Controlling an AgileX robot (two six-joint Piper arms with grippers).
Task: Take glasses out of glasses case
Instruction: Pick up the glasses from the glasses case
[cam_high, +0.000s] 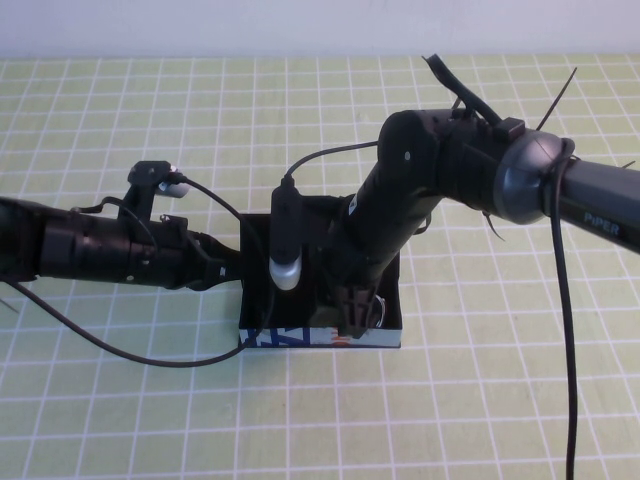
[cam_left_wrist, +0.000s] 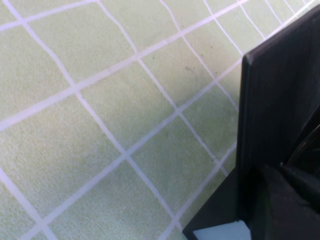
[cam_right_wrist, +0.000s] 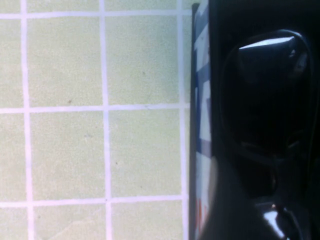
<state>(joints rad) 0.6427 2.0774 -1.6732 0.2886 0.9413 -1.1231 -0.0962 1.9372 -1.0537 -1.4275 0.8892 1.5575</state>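
The glasses (cam_right_wrist: 265, 100) lie inside the open glasses case (cam_high: 385, 338) on the green checked mat (cam_high: 120, 420). The right gripper (cam_high: 358, 318) reaches down into the case, jaws part open. The left gripper (cam_high: 232, 268) sits against the case's left wall; it is shut and empty.

The open glasses case (cam_high: 320, 338) sits mid-surface (cam_high: 150, 420) on the green gridded mat, its blue-and-white printed front facing the camera. The right gripper (cam_high: 358, 312) reaches down inside it. The left gripper (cam_high: 232, 265) lies against the case's left side.
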